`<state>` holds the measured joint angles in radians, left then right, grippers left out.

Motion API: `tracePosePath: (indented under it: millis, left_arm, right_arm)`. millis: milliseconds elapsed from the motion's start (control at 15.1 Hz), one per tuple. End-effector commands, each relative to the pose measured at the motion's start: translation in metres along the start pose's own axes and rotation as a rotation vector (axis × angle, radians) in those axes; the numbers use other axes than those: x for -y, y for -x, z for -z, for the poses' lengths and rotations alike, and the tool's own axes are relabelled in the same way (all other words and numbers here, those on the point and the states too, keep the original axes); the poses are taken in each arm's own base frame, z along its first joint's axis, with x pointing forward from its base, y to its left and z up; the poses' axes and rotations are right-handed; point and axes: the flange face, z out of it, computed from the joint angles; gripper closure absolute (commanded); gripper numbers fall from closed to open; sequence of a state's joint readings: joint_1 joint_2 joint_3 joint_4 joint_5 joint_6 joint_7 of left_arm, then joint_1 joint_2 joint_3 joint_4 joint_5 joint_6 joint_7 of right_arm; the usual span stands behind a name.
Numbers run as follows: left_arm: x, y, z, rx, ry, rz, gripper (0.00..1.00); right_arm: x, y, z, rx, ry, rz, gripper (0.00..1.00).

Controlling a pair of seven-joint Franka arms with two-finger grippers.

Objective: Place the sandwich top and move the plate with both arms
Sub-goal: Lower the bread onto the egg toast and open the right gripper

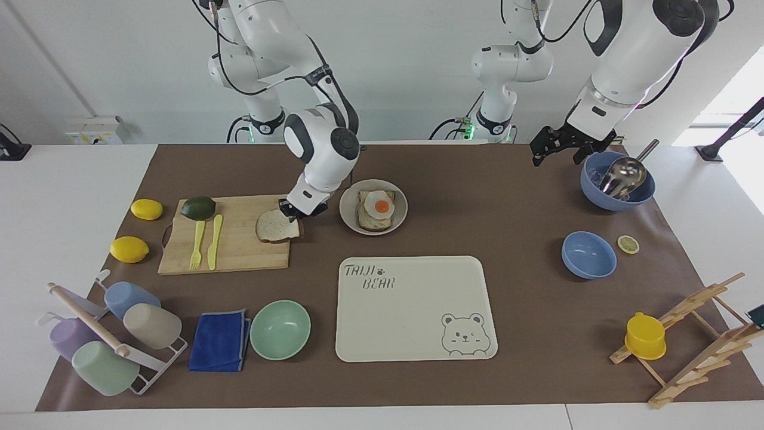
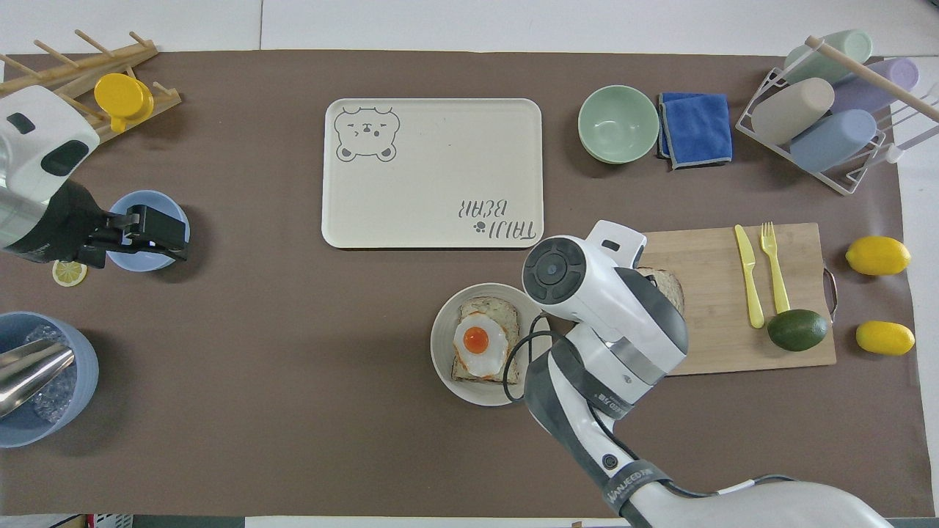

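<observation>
The sandwich top (image 1: 273, 226), a plain bread slice, is tilted up off the wooden cutting board (image 1: 239, 254), at the board's edge nearest the plate. My right gripper (image 1: 294, 215) is shut on the end of the slice that faces the plate. From overhead the right hand covers most of the sandwich top (image 2: 667, 279). The round cream plate (image 1: 348, 210) lies beside the board and carries a slice topped with a fried egg (image 1: 377, 208). My left gripper (image 1: 555, 156) waits open in the air at the left arm's end, by the small blue bowl (image 1: 618, 194).
A yellow fork and knife (image 1: 206, 242), an avocado (image 1: 198, 207) and two lemons sit on and by the board. The bear tray (image 1: 412, 307), mint bowl (image 1: 280, 329), blue cloth, cup rack and wooden rack lie farther from the robots.
</observation>
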<state>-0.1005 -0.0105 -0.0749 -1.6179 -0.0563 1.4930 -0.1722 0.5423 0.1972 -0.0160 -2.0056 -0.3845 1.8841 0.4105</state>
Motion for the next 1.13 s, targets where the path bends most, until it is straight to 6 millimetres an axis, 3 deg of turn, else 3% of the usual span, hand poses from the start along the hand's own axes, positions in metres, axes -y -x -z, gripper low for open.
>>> tracePosePath:
  millis: [0,133,199,398,464,929,995,1062]
  left_arm:
    - [0.002,0.003,0.003,0.010,0.003,0.004,0.00]
    - [0.002,0.003,0.003,0.010,0.002,0.004,0.00]
    - [0.002,0.003,0.003,0.010,0.003,0.004,0.00]
    - [0.002,0.003,0.003,0.007,0.004,0.005,0.00]
    - [0.002,0.003,0.003,0.007,0.004,0.007,0.00]
    - [0.010,0.000,0.004,0.001,0.007,0.024,0.00]
    - [0.017,-0.001,0.004,0.002,0.008,0.036,0.00]
    - [0.019,-0.001,0.004,0.000,0.009,0.040,0.00]
  right_arm:
    - [0.051,-0.010,0.092,-0.055,-0.052,0.004,1.00]
    - [0.079,-0.009,0.121,-0.116,-0.062,0.016,1.00]
    - [0.087,-0.008,0.125,-0.125,-0.066,-0.004,1.00]
    - [0.130,0.003,0.127,-0.159,-0.067,-0.003,1.00]
    - [0.144,0.004,0.117,-0.150,-0.059,-0.003,1.00]
    - [0.159,0.008,0.106,-0.150,-0.085,-0.003,1.00]
    - [0.163,0.010,0.106,-0.134,-0.120,-0.012,0.94]
    - [0.165,0.011,0.107,-0.119,-0.143,-0.019,0.82]
